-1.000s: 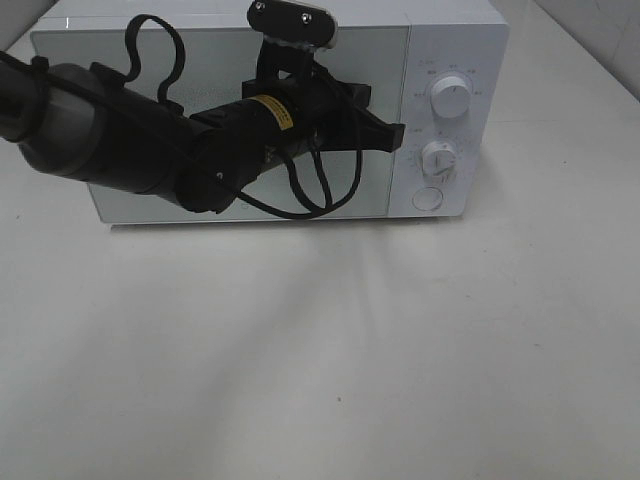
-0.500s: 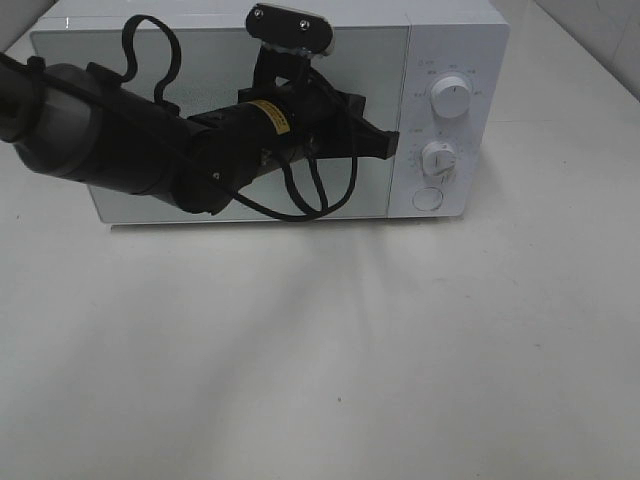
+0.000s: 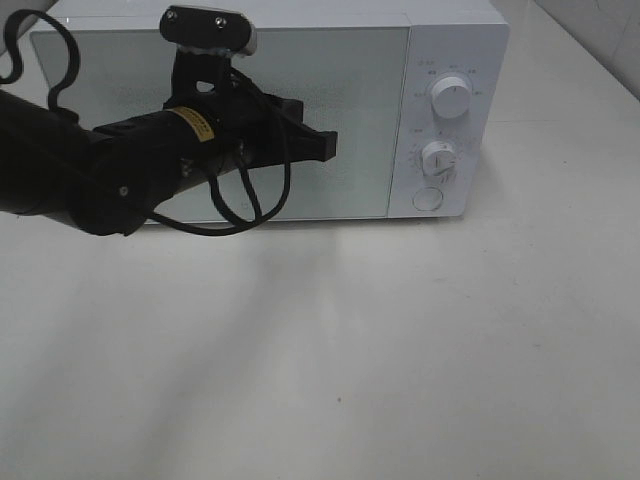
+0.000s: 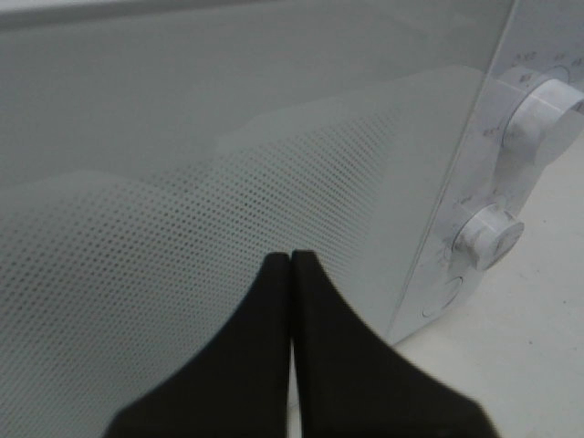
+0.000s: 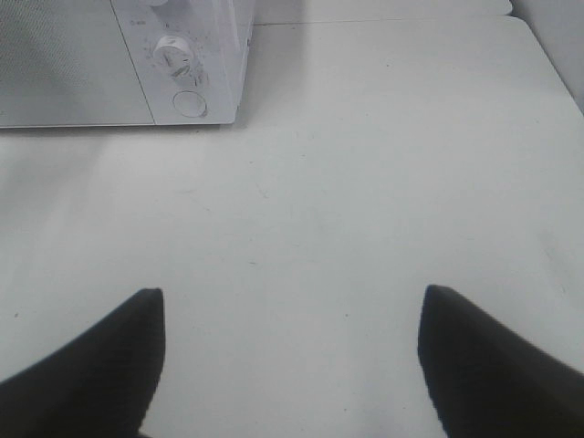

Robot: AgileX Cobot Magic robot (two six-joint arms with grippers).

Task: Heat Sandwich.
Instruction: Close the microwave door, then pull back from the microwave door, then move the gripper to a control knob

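The white microwave [image 3: 440,60] stands at the back of the table with its door shut. The sandwich is hidden or out of view. In front of the glass door [image 3: 340,90] hovers my left gripper [image 3: 330,147], shut with nothing between its fingers, pointing toward the control panel. In the left wrist view the left gripper [image 4: 291,260] has its black tips pressed together just off the dotted door glass [image 4: 182,210]. My right gripper [image 5: 290,301] is open and empty over bare table, a good way in front of the microwave [image 5: 196,55].
Two round knobs [image 3: 450,97] [image 3: 440,157] and a round button [image 3: 427,198] sit on the microwave's right panel. The white table [image 3: 400,340] stretches in front of it. A black cable [image 3: 250,205] loops under the left arm.
My left arm has drawn back to the left, away from the control panel, along the door front. Its gripper stayed shut. The right gripper's opening has not changed.
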